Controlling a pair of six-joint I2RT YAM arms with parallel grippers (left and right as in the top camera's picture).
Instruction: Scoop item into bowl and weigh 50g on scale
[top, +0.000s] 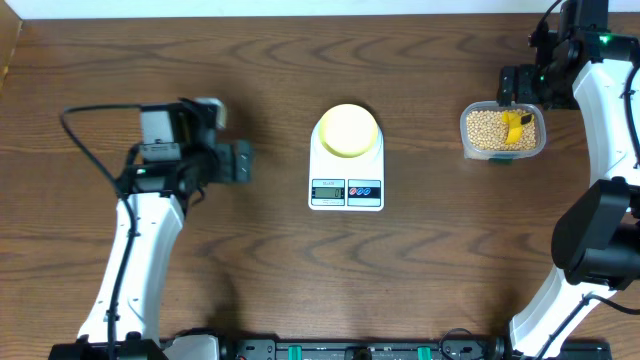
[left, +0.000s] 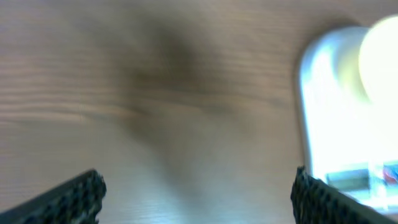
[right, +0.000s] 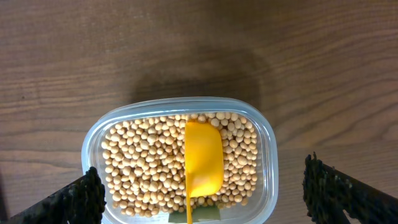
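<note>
The bowl (top: 347, 130) sits on the scale (top: 346, 192). At its 3 o'clock, a scoop (right: 204, 158) lies on the beans (right: 143, 165). The left claw (left: 198, 194) and the right claw (right: 204, 191) are wide and empty.

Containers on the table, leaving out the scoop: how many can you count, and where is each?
2. The pale bowl sits on the white scale mid-table; the clear tub of beans, yellow scoop inside, stands at the right. None seems hidden.
</note>
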